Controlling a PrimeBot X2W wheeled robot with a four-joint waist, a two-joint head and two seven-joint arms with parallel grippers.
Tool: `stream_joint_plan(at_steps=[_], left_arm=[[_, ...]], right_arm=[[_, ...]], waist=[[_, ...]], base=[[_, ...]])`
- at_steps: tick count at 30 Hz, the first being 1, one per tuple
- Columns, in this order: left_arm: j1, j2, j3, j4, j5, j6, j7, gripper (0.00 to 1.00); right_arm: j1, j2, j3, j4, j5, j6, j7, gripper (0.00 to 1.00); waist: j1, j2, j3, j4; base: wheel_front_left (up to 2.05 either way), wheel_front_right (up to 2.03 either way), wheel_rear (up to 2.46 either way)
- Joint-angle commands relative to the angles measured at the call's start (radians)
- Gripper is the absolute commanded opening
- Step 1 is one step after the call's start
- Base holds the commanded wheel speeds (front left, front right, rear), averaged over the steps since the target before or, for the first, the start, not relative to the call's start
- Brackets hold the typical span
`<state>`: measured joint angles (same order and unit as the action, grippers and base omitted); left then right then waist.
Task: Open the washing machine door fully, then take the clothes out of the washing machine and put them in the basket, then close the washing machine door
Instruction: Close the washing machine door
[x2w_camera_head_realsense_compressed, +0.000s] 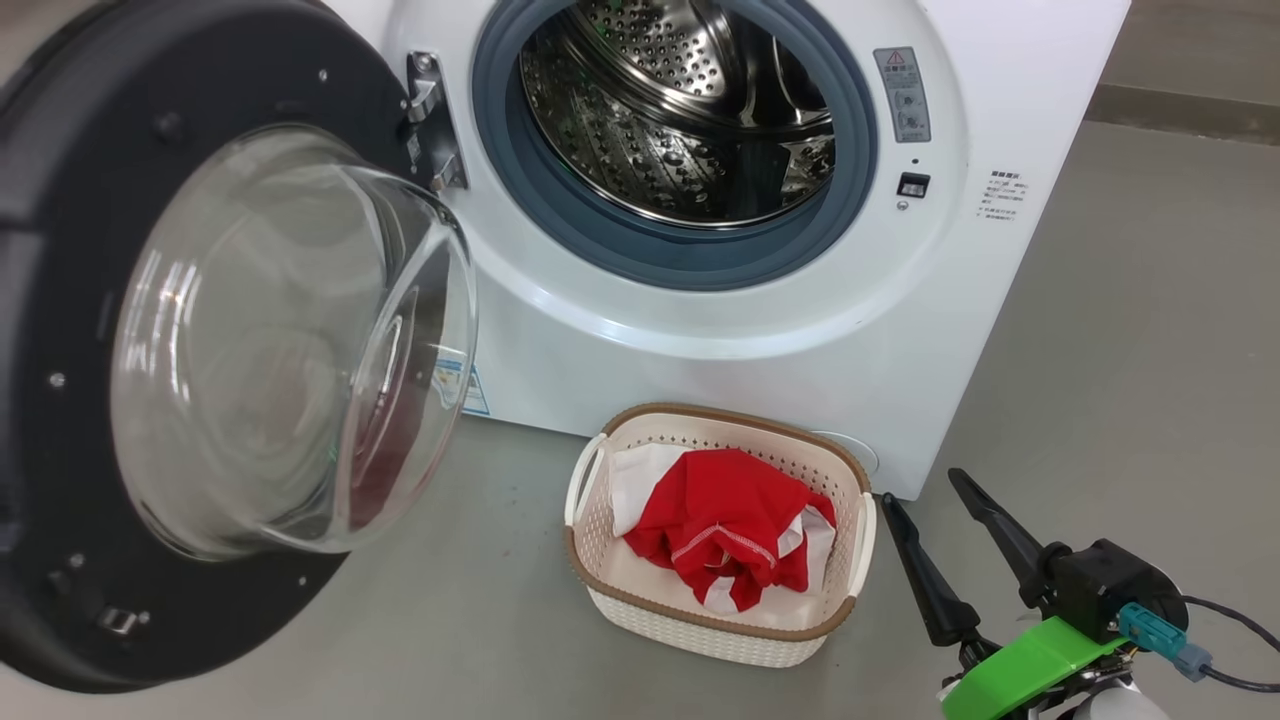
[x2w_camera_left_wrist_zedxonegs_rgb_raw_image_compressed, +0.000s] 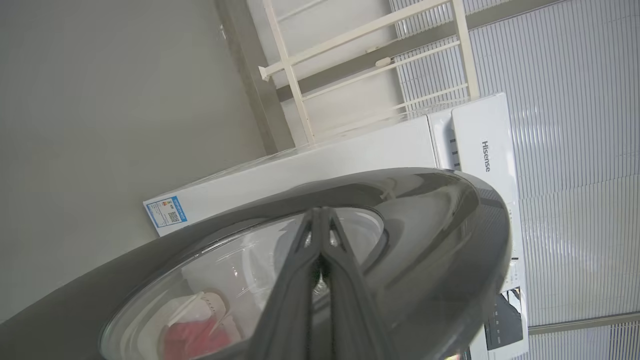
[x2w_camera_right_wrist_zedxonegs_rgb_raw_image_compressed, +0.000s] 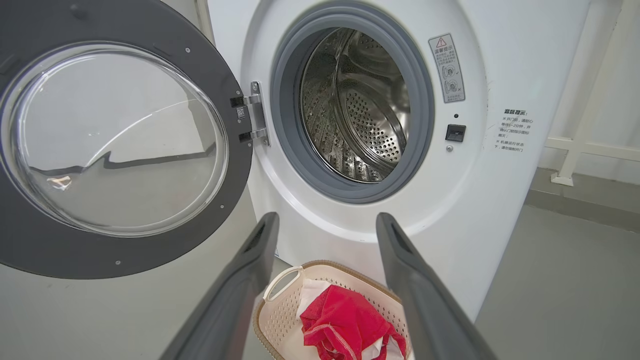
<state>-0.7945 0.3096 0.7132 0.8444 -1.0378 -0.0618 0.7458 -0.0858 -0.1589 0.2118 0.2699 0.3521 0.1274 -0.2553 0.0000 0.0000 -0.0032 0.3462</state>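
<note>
left hand (x2w_camera_left_wrist_zedxonegs_rgb_raw_image_compressed: 320, 214) clenched by washing machine door (x2w_camera_left_wrist_zedxonegs_rgb_raw_image_compressed: 445, 225), right hand (x2w_camera_head_realsense_compressed: 920, 486) released, basket (x2w_camera_head_realsense_compressed: 690, 630) just left of it

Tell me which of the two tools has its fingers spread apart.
The right tool: its two fingers stand wide apart and hold nothing. The left tool has its fingers pressed together, in front of the washing machine door.

Head, right wrist: both facing washing machine (x2w_camera_head_realsense_compressed: 700, 380)

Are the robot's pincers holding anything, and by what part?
Nothing is held. The right pincer is open beside the basket; the left pincer is shut empty by the door.
</note>
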Motion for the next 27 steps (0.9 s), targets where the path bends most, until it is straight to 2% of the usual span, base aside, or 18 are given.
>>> stream_joint_plan(at_steps=[1, 6, 16, 21, 27], left_arm=[[0.036, 0.003, 0.006, -0.07, -0.02, 0.002, 0.037, 0.0], [0.094, -0.055, 0.012, -0.196, -0.042, 0.026, 0.078, 0.0], [0.251, -0.209, 0.004, -0.579, -0.074, 0.135, 0.171, 0.0], [0.31, -0.246, -0.022, -0.726, -0.098, 0.182, 0.193, 0.0], [0.362, -0.258, -0.069, -0.829, -0.146, 0.218, 0.188, 0.0]], right_arm=[[-0.011, -0.006, 0.017, -0.019, 0.006, 0.003, -0.006, 1.0], [-0.011, -0.001, 0.02, -0.017, 0.002, 0.003, -0.006, 1.0], [-0.006, 0.005, 0.023, -0.015, 0.003, 0.003, -0.006, 1.0], [-0.011, 0.004, 0.022, -0.017, 0.004, 0.003, -0.006, 1.0], [-0.02, 0.005, 0.022, -0.016, 0.002, 0.003, -0.006, 1.0]], waist=[[0.0, 0.0, -0.003, -0.001], [0.0, 0.0, -0.006, -0.006], [0.0, 0.0, -0.006, -0.033], [0.0, 0.0, 0.005, -0.05], [0.0, 0.0, 0.024, -0.074]], base=[[0.0, 0.0, 0.0], [0.0, 0.0, 0.0], [0.0, 0.0, 0.0], [0.0, 0.0, 0.0], [0.0, 0.0, 0.0]])
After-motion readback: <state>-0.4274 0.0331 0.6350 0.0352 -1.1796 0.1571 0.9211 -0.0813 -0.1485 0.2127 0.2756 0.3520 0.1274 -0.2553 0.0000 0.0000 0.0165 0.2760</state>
